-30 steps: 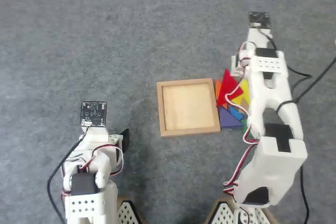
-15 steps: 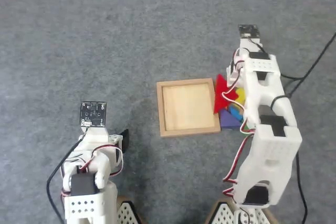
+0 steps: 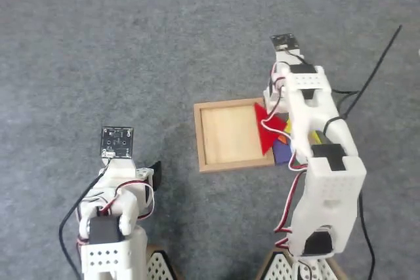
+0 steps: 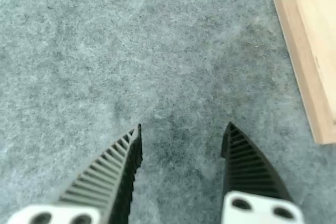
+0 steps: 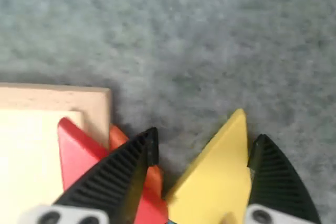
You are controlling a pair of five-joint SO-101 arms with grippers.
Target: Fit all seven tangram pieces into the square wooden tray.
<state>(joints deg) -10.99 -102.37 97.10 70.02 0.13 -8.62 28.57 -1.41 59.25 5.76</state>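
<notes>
- Red triangle [image 3: 265,130] lies across the tray's [image 3: 223,163] right rim, long axis along it, tip toward the tray's far corner.
- Right gripper [image 5: 205,142] sits over the yellow triangle [image 5: 220,177] beside that rim; I cannot tell its grip.
- Left gripper [image 4: 184,127], well left of the tray, gapes empty.
- Other pieces hide under the right arm.

The tabletop [image 3: 131,50] is covered in grey, felt-like fabric. The square wooden tray [image 3: 199,142] lies flat on it, a little right of the middle. A purple tangram piece [image 3: 283,154] lies on the fabric just right of the tray's near right corner.
</notes>
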